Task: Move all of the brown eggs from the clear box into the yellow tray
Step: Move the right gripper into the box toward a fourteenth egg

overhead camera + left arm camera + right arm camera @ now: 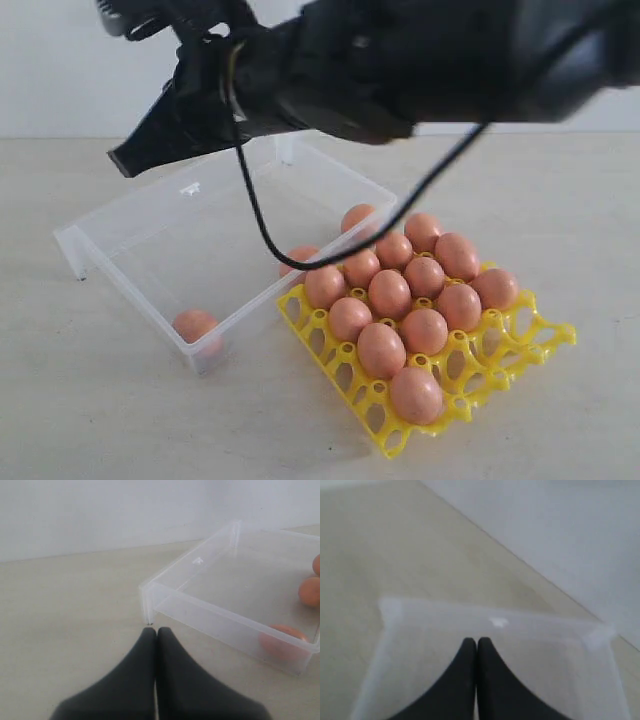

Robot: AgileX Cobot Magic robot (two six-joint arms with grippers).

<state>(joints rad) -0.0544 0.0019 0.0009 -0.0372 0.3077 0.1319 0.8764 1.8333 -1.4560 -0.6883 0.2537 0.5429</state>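
In the exterior view the right end effector [124,161] was above the side of the clear box [130,285] away from the yellow tray [302,312]. Its black fingers were pressed together with nothing between them, and it was moving fast there, probably because eggs had yet to be fetched from the box. The tray sat on the tabletop [100,420] just beside the box's long wall, seemingly to keep each carry short. Most of the brown eggs [390,293] filled the tray's cups. One egg lay in a corner of the box, and two more lay against the wall beside the tray, partly hidden by the tray's load. The left wrist view supplied what that view lacked: the left end effector [150,629], shut and empty, was held just outside another corner of the box, apparently parked clear of the other arm. It also showed three eggs plainly inside the box. The right wrist view was blurred and showed only closed fingertips above the box's bare floor, with neither tray nor eggs in sight.
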